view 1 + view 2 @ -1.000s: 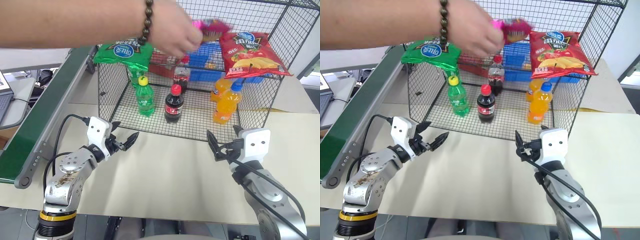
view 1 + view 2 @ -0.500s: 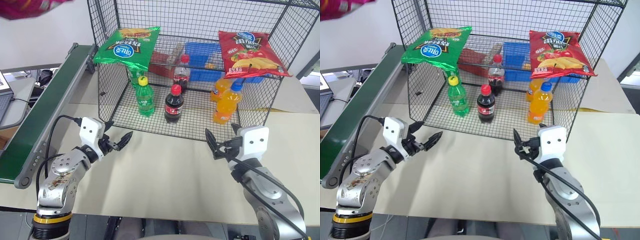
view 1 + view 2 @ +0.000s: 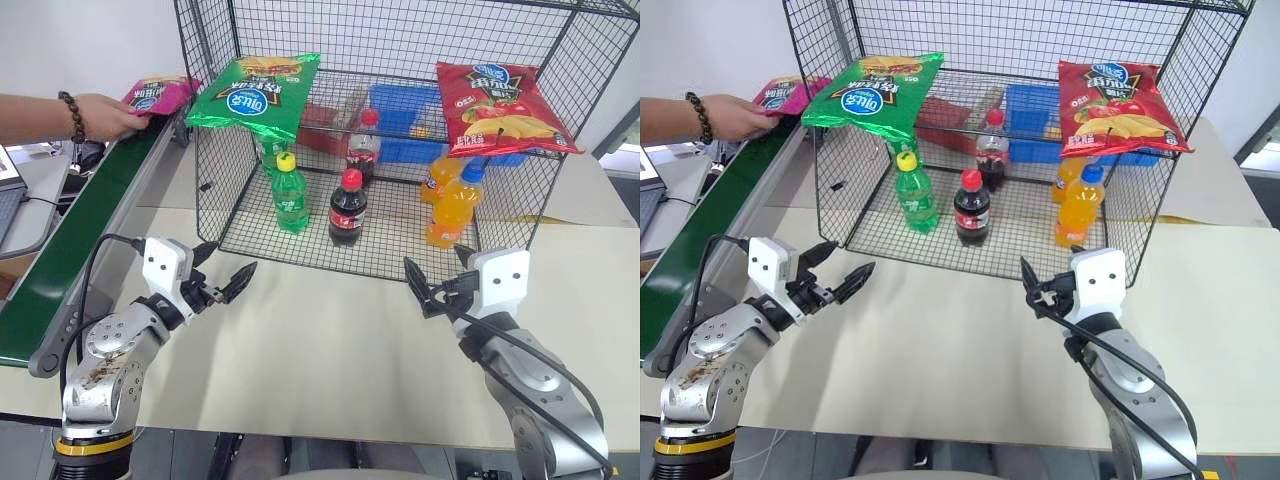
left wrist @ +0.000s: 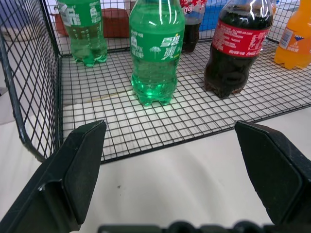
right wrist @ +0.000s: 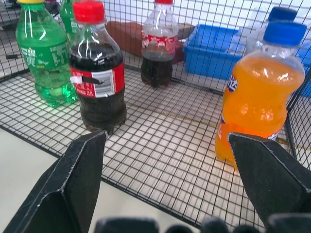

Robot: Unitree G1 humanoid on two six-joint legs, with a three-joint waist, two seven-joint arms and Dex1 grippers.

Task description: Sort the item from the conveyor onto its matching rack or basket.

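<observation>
a: where's the pink chip bag?

b: glossy, crinkled foil, at the far end of the conveyor, a person's hand on it. no pickup yet, i'd say.

a: jaws?

b: left gripper and right gripper wide, empty, over the matte worktop.

a: next?

b: probably the left reaching for it, then the black wire-mesh cage.
</observation>
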